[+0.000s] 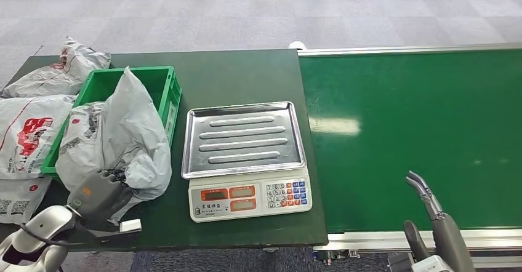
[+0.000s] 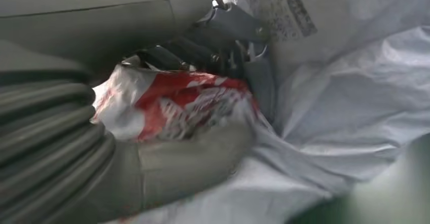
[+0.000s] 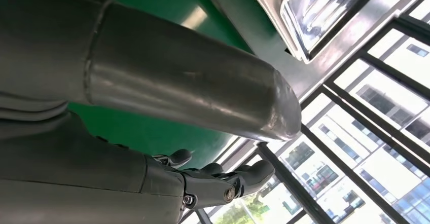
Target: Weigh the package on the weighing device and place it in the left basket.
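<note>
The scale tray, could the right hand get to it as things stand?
Probably yes: the right hand hangs open over the green belt, and nothing lies between it and the bare scale tray.

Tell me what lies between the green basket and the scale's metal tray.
In the head view, only a bare strip of dark green table separates the green basket from the scale's metal tray. The grey package bulges toward it lower down.

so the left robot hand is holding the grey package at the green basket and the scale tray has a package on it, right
Not quite. The head view shows the scale tray bare, with no package on it. Nor does the rest hold: the left robot hand is open against the grey package at the green basket.
</note>
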Action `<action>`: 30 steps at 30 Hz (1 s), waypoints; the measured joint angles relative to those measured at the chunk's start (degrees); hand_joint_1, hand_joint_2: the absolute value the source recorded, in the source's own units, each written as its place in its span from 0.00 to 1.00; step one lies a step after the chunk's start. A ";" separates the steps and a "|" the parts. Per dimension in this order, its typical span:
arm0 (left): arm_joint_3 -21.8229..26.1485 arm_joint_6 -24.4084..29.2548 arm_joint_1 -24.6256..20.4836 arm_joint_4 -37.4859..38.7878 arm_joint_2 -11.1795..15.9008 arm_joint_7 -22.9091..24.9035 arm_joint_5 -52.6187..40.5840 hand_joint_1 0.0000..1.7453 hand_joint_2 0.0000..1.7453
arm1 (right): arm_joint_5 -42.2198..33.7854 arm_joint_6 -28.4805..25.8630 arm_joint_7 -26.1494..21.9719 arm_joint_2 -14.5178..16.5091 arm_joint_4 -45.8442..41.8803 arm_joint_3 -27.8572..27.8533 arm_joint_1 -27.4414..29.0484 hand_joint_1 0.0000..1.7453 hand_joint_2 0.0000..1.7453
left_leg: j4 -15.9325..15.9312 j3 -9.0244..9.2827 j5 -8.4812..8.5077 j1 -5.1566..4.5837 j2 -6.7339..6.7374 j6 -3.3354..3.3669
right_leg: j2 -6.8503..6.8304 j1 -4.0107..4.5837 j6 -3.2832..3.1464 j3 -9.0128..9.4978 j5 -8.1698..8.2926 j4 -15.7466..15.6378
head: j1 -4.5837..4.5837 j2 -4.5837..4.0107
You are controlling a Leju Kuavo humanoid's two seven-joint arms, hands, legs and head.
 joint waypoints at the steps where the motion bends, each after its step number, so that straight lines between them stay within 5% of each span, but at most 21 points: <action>1: 0.65 1.62 1.25 0.38 -1.69 0.41 -1.30 0.00 0.00 | 0.37 0.08 0.14 0.09 0.00 0.00 -0.12 0.00 0.00 | 0.00 -0.02 -0.01 0.00 -0.04 0.01 | -0.05 0.00 0.03 0.02 -0.02 0.00 | 0.01 0.00; 6: 2.18 4.74 4.42 1.43 -8.58 4.14 -0.82 0.00 0.00 | 1.06 -0.62 1.13 0.16 -0.02 0.00 -0.40 0.00 0.00 | 0.06 -0.11 -0.01 -0.02 -0.21 0.04 | -0.31 -0.02 0.10 0.10 -0.04 0.00 | 0.03 0.00; 11: 4.56 3.59 5.40 1.28 -11.66 4.65 5.30 0.00 0.00 | 1.08 -1.24 1.26 0.15 -0.02 0.00 -0.68 0.00 0.00 | 0.08 -0.26 -0.02 0.01 -0.26 0.05 | -0.37 0.00 0.10 0.12 -0.04 0.00 | 0.02 0.00; 25: 6.69 6.56 6.40 -4.24 -13.73 2.45 9.41 0.00 0.00 | 0.72 -3.65 2.06 -0.80 0.46 1.42 -2.65 0.00 0.00 | 0.08 -0.13 0.02 0.03 -0.37 0.04 | -0.45 0.04 0.09 0.12 -0.04 0.00 | 0.02 0.00; 30: 6.53 5.33 2.28 -6.70 -11.95 6.76 5.45 0.00 0.00 | 0.74 -4.44 2.05 -1.75 1.19 2.80 -3.76 0.00 0.00 | 0.11 -0.17 0.15 0.08 -0.42 0.02 | -0.51 0.09 0.05 0.00 0.05 0.00 | 0.01 0.00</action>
